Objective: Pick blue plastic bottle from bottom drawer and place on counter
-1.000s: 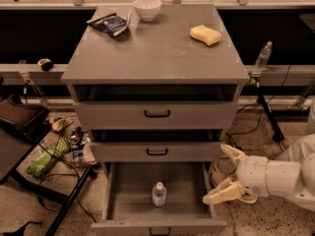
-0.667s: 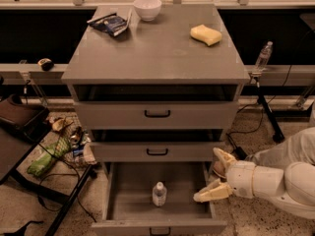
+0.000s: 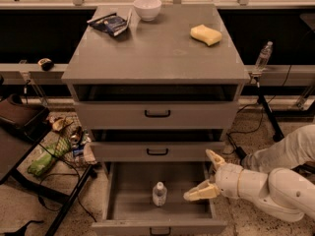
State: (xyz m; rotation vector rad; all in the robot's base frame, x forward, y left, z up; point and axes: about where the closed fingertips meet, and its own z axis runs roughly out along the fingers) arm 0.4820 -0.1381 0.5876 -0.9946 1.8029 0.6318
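The blue plastic bottle (image 3: pixel 159 194), clear with a white cap, stands upright in the middle of the open bottom drawer (image 3: pixel 128 195). My gripper (image 3: pixel 204 175) is open and empty, its pale fingers (image 3: pixel 200 192) spread over the drawer's right side, to the right of the bottle and apart from it. The white arm comes in from the lower right. The grey counter (image 3: pixel 157 48) tops the cabinet above.
On the counter lie a white bowl (image 3: pixel 147 8), a dark snack bag (image 3: pixel 111 23) and a yellow sponge (image 3: pixel 206 34). The two upper drawers (image 3: pixel 157 114) are shut. A slim clear bottle (image 3: pixel 263 56) stands on the ledge at right. Clutter and a stand (image 3: pixel 54 154) sit at left.
My gripper has moved left and a little down, from beside the drawer's right edge to over its right side, closer to the bottle. The bottle has not moved.
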